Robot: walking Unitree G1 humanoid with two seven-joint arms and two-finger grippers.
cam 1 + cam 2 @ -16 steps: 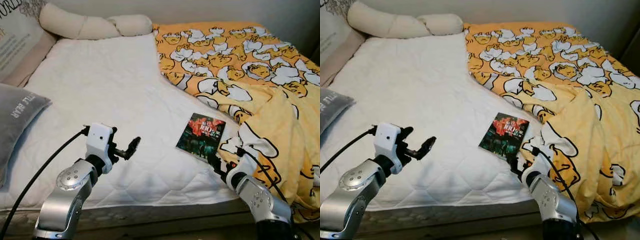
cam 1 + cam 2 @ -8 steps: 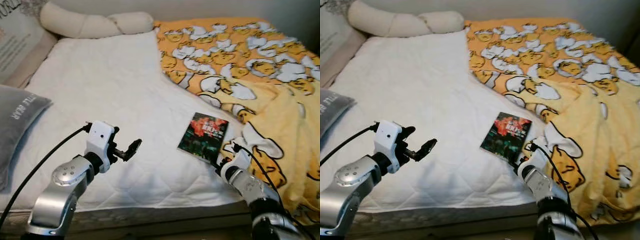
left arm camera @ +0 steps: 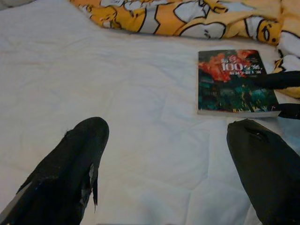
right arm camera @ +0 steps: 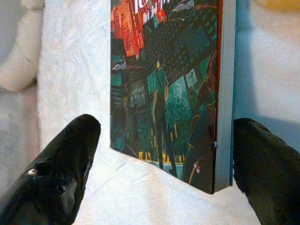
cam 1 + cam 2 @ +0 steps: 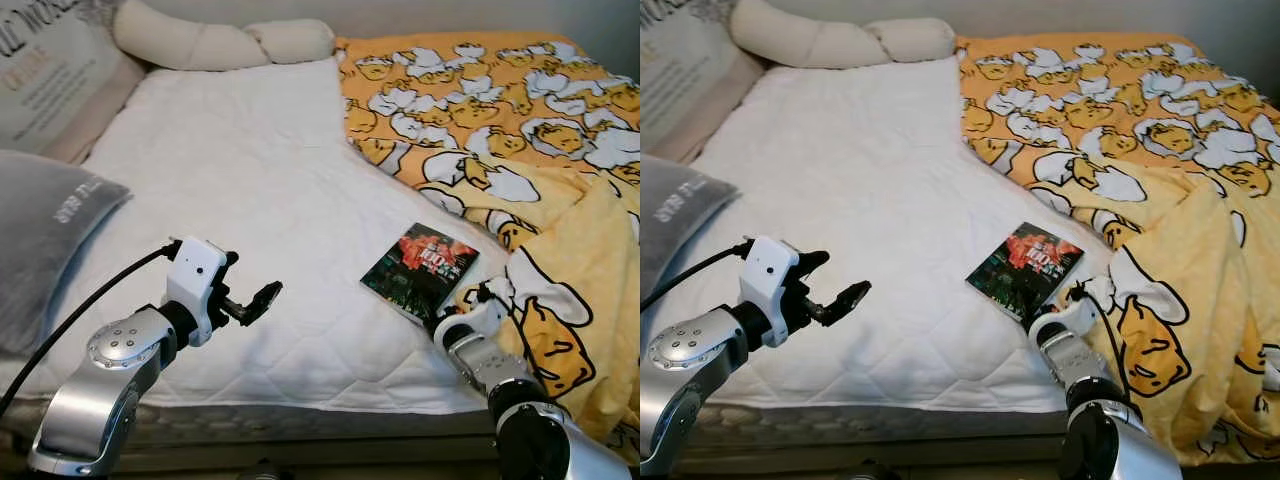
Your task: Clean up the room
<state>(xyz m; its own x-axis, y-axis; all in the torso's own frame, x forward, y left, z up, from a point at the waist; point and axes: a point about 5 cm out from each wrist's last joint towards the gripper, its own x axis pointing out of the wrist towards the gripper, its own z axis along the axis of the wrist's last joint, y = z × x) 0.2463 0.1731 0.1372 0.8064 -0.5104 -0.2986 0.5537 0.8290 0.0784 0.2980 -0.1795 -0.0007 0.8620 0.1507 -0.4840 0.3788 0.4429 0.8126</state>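
Right gripper (image 4: pixel 159 154) advanced to book (image 5: pixel 420 272), fingers wide astride its corner; left gripper (image 5: pixel 262 297) raised, fingers wide.

Spread fingers (image 3: pixel 70 173) — book (image 3: pixel 234 82) on white mattress (image 3: pixel 117 93).

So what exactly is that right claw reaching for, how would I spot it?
Find the bed's white mattress, then the yellow cartoon-print blanket on its right side. Beside the blanket's edge lies a small book, its dark red-and-teal cover unlike anything around it, with the right gripper open at its near corner.

Probably a home bedroom: bed (image 5: pixel 250 180), pillows (image 5: pixel 210 42), cartoon-print duvet (image 5: pixel 520 110).
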